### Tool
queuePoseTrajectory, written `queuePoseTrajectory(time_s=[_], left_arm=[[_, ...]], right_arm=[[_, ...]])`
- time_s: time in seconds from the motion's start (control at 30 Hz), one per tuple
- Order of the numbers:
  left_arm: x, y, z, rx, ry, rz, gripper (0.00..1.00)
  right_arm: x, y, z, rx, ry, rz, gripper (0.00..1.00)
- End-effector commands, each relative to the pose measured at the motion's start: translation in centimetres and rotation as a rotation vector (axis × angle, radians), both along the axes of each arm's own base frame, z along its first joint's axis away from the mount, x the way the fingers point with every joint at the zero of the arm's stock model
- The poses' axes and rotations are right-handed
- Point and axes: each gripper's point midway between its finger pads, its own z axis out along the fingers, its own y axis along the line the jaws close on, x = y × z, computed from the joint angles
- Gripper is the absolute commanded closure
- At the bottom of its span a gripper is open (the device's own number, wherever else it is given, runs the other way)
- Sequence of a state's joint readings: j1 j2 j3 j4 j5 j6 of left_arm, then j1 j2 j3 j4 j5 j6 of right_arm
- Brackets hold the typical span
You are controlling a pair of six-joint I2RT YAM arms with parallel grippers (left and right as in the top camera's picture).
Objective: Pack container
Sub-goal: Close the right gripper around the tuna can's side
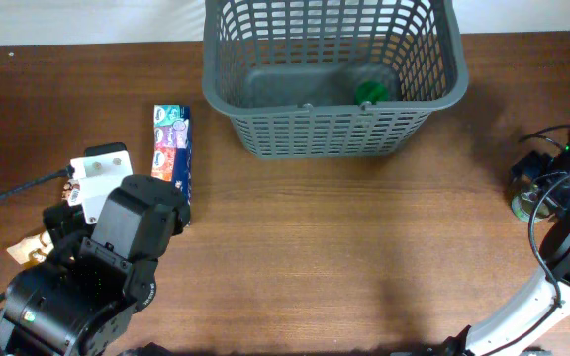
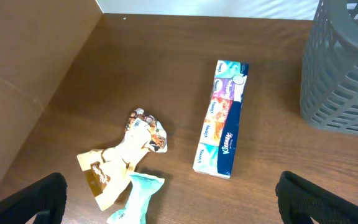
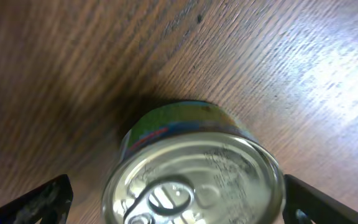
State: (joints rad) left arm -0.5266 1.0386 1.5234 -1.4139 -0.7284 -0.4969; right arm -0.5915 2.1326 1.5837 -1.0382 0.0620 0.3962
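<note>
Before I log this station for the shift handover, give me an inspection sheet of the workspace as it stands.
Surface: brown wooden table, no spills seen.
Job's things: grey basket at the far edge, green-lidded jar inside.
Clutter: tissue pack and crumpled snack wrappers at the left; tin can at the right.
Tools: left tool open, empty; right tool open, poised at the tin can, not gripping.
Cables: black cable across the table's left; cable loop at the right.
Surroundings: pale backdrop beyond the far edge.
</note>
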Motion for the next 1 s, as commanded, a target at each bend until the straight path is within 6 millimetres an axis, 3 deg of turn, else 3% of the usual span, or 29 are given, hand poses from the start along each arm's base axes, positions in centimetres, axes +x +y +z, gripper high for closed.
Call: queuePoseTrajectory(time_s=[0.0,0.37,0.73,0.97], left_arm=[[0.0,0.0,0.2,-0.008,-0.001,-0.004,0.00],[0.0,0.0,0.2,-0.008,-0.001,-0.003,0.00],[0.0,0.0,0.2,-0.008,-0.002,-0.003,0.01],[0.0,0.0,0.2,-0.008,-0.001,-0.004,0.00]], right_arm=[[-0.6,0.2,-1.7,0.027,0.036,-0.004,0.01],[-0.8,0.4,-3.1,0.045,0.061,0.000,0.01],[-0.3,0.7,-3.2,0.069,0.035,0.023,0.01],[-1.1,0.0,-3.2,0.075,0.040,-0.005,0.01]])
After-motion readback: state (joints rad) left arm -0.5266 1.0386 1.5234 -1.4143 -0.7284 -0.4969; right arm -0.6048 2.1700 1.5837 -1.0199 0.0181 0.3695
